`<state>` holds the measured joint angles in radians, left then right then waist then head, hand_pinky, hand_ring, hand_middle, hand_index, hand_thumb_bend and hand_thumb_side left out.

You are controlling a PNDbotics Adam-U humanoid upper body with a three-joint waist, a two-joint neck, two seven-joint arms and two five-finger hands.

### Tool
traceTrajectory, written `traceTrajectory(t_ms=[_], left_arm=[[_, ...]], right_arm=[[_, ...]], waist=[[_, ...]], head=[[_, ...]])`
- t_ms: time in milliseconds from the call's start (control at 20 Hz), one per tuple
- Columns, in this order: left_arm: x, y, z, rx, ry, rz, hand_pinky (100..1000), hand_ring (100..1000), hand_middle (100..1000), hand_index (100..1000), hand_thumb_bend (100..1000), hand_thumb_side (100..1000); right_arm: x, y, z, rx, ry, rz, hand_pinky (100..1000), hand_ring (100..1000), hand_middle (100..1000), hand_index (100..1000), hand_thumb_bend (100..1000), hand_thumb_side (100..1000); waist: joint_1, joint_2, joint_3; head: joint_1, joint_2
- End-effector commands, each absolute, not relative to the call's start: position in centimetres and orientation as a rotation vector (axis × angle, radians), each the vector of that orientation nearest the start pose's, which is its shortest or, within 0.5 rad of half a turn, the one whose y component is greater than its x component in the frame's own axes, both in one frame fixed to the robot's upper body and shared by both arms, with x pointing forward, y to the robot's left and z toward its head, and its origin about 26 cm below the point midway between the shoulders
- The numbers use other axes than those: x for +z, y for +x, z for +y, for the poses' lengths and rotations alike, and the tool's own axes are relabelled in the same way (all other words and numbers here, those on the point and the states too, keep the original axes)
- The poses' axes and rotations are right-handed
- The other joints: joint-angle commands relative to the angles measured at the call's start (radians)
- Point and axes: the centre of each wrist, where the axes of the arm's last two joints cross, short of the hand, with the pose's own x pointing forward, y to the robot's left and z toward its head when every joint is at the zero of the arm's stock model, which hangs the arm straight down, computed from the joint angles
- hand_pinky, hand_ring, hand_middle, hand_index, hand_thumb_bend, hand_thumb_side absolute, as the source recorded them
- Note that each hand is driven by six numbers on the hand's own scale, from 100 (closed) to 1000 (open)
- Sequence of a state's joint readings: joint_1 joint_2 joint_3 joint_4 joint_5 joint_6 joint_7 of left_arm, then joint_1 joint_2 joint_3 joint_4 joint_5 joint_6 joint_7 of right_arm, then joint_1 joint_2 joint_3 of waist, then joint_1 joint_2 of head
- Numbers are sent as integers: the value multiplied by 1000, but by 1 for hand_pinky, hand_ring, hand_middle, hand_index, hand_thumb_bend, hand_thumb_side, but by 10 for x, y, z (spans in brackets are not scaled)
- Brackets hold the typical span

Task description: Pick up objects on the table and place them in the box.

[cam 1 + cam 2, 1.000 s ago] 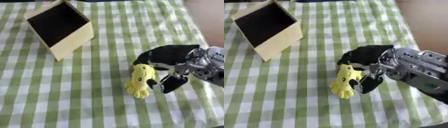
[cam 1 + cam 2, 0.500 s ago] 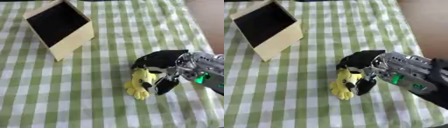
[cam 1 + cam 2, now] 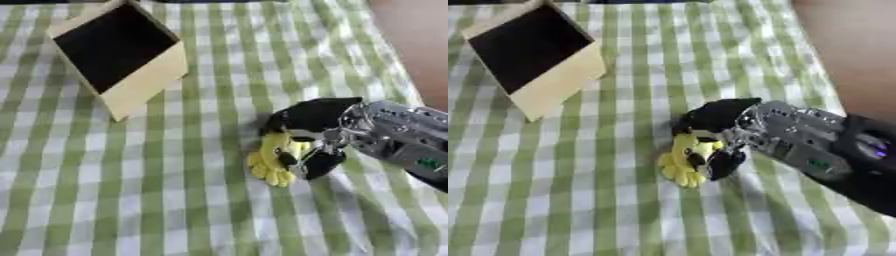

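Observation:
A small yellow soft toy [image 3: 273, 160] lies on the green-and-white checked cloth, right of centre. My right hand [image 3: 313, 130] comes in from the right and has its black fingers and thumb curled round the toy's upper part. The toy's lower end still looks to rest on the cloth. A pale cardboard box [image 3: 122, 52] with a dark open inside stands at the upper left, tilted so its mouth faces up. My left hand shows in neither view.
The checked tablecloth [image 3: 105, 190] covers the whole table. Its right edge [image 3: 394, 65] runs diagonally at the upper right, with brown floor beyond it.
My right hand has closed its fingers round the yellow toy. The whole picture has not shifted, so the head has kept still.

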<state>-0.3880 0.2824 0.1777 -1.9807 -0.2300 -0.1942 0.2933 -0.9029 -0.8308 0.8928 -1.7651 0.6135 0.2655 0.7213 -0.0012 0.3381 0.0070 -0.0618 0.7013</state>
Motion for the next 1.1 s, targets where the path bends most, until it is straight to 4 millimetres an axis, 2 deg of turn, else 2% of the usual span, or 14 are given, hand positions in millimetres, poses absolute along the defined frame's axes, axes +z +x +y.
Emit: traceTrajectory(t_ms=[50, 250, 400, 550, 900, 1100], left_arm=[[238, 303, 292, -2, -872, 3473, 459, 531, 614, 837, 100, 817], [238, 303, 293, 11, -878, 3474, 459, 532, 614, 835, 100, 816], [238, 303, 293, 13, -879, 3473, 459, 531, 612, 834, 100, 817], [237, 303, 293, 13, -882, 3474, 460, 531, 611, 833, 100, 816], [237, 303, 293, 15, -883, 3475, 460, 531, 608, 830, 100, 815], [238, 303, 292, 20, -884, 3470, 460, 531, 608, 829, 100, 813]], right_arm=[[212, 333, -176, 2128, -800, -1046, 898, 832, 610, 762, 100, 277], [230, 313, -170, 2068, -821, -1172, 879, 803, 555, 668, 100, 246], [245, 295, -165, 2027, -817, -1235, 862, 776, 460, 570, 100, 237], [254, 289, -164, 1971, -839, -1295, 831, 736, 371, 489, 100, 232], [261, 290, -171, 1856, -856, -1341, 825, 722, 380, 496, 100, 227], [274, 292, -178, 1783, -890, -1394, 826, 721, 373, 494, 100, 218]], waist=[[4, -13, -3], [3, -16, -6], [1, -20, -10], [-1, -23, -13], [-3, -28, -14], [-3, -29, -14]], head=[[0, -5], [2, -5], [4, -8], [6, -8], [9, -10], [11, -10]])
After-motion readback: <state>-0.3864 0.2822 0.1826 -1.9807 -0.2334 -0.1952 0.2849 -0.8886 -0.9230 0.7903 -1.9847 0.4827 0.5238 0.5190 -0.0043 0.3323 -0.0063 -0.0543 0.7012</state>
